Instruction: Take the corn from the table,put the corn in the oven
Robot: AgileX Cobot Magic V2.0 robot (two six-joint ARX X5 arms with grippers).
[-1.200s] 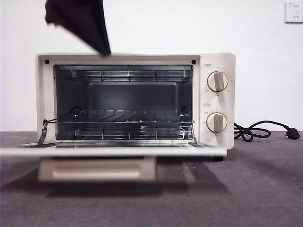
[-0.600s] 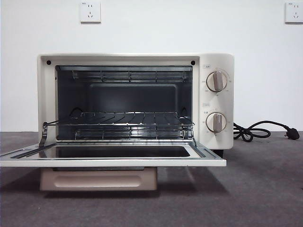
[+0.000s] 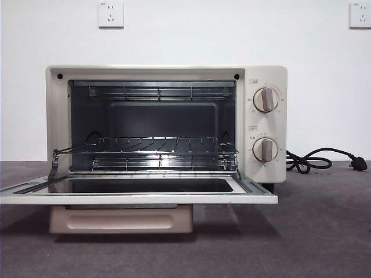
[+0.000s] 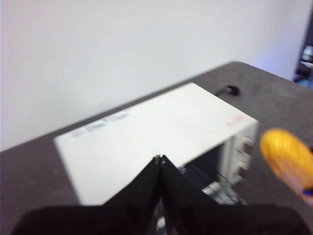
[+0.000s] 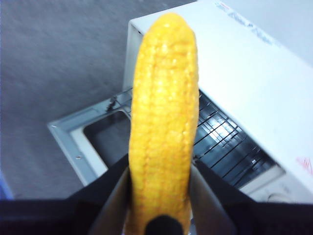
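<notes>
The right hand [image 5: 159,215] is clamped on the corn [image 5: 164,122], held above the oven [image 3: 264,124], whose door [image 3: 139,194] lies open at 6 o'clock on the table [image 3: 313,231]. The left hand [image 4: 159,161], jaws together, has left the front view since a second ago.

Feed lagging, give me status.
Right end effector shut on yellow corn cob, above cream toaster oven. Left end effector shut, empty. Door open, rack bare.

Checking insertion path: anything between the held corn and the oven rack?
Nothing: in the right wrist view, corn in the right gripper hangs above the open oven; wire rack bare.
</notes>
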